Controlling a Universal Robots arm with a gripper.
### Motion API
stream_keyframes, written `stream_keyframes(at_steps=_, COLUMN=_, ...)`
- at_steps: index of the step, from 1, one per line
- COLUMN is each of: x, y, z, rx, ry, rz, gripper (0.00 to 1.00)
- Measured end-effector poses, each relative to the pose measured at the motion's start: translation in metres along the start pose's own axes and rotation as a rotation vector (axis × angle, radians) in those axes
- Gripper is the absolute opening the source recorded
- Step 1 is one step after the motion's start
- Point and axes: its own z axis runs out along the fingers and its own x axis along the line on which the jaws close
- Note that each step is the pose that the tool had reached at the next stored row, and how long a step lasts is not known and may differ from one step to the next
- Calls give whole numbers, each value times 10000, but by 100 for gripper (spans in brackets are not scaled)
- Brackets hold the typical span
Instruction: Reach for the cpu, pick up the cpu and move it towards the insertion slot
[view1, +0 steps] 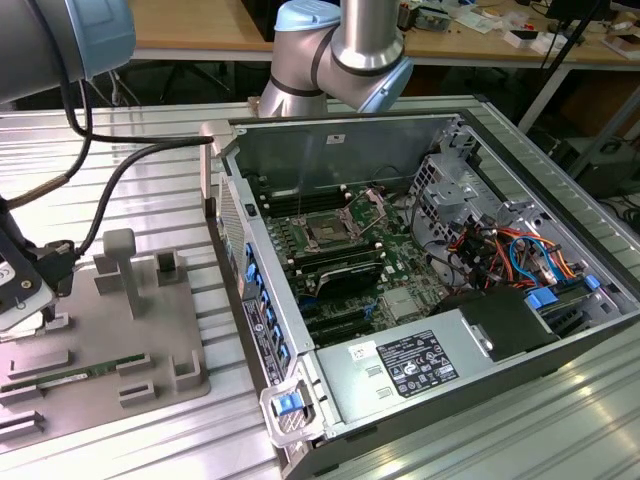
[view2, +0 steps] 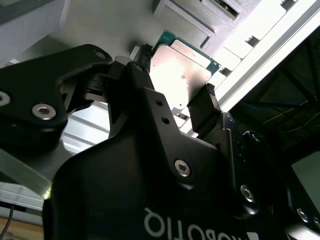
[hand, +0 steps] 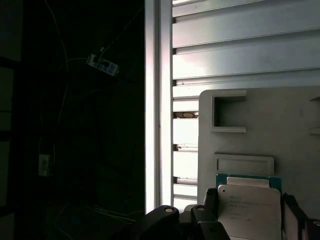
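The cpu (hand: 248, 197), a silvery square chip with a thin green rim, lies between my gripper's two black fingers over the grey plastic tray (hand: 280, 130). In the second wrist view the fingers (view2: 208, 100) press against opposite edges of the cpu (view2: 182, 67), so my gripper (view2: 176, 75) is shut on it. I cannot tell whether the chip still rests on the tray. In the exterior view my gripper (view1: 25, 300) is low at the tray's far end, on the exterior view's left. The insertion slot (view1: 326, 232) sits on the green motherboard inside the open computer case, well off to the exterior view's right.
The grey tray (view1: 150, 340) carries upright posts (view1: 120, 265) and a long green memory stick (view1: 60, 376). The computer case's metal side wall (view1: 250, 290) stands between tray and motherboard. A power supply (view1: 420, 365) and cable bundles (view1: 500, 250) crowd the case. The arm's cable (view1: 110, 190) hangs over the tray.
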Motion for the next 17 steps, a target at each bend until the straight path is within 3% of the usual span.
stream_keyframes(at_steps=8, x=2, y=5, z=-153, rx=0, ry=-1, rz=1, gripper=55)
stream_keyframes(at_steps=17, x=3, y=8, z=-254, rx=0, ry=0, rz=0, gripper=55)
